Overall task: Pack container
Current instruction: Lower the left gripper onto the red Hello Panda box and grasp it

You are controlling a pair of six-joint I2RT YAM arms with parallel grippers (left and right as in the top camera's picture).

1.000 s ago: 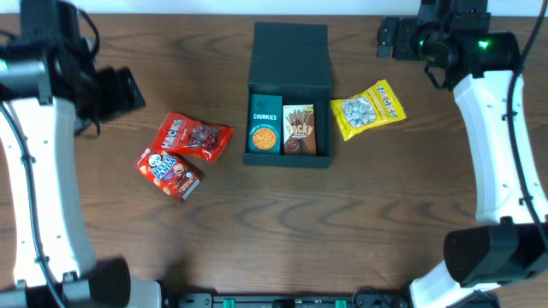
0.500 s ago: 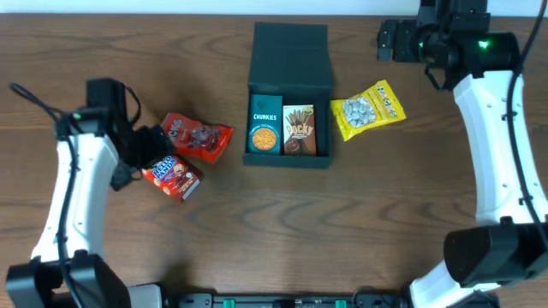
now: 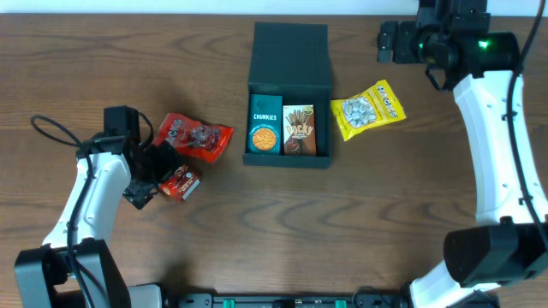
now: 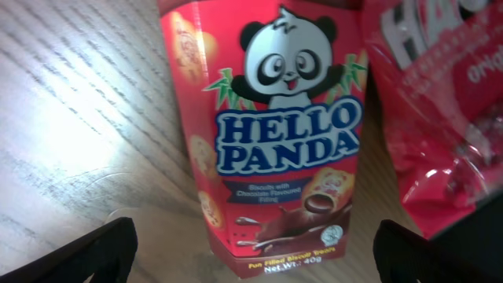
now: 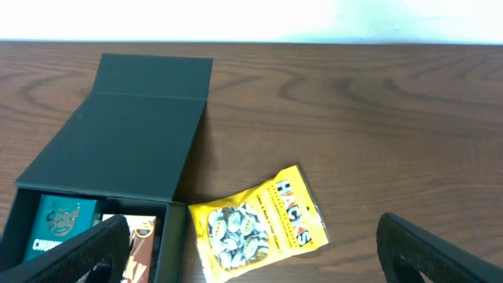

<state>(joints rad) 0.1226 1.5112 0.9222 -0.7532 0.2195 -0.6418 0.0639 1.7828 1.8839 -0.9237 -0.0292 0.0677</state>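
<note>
The dark teal container (image 3: 289, 81) stands at the table's middle back with its flap lid open backward. Inside lie a teal Chunkies packet (image 3: 265, 122) and a brown Pocky box (image 3: 299, 130). A red Hello Panda box (image 3: 180, 182) lies at the left, with a red Hacks bag (image 3: 199, 137) beside it. My left gripper (image 3: 154, 175) is open just over the Hello Panda box (image 4: 275, 134), with a finger on each side of its near end (image 4: 255, 263). A yellow Hacks bag (image 3: 368, 109) lies right of the container. My right gripper (image 3: 396, 40) is open and empty, high at the back right.
In the right wrist view the container (image 5: 118, 134) and the yellow bag (image 5: 255, 224) lie below the open fingers (image 5: 259, 263). The red Hacks bag (image 4: 440, 118) touches the Hello Panda box's right side. The table's back edge is near the container lid.
My left arm has swung from the far left edge down and right over the Hello Panda box. The right arm has not moved.
</note>
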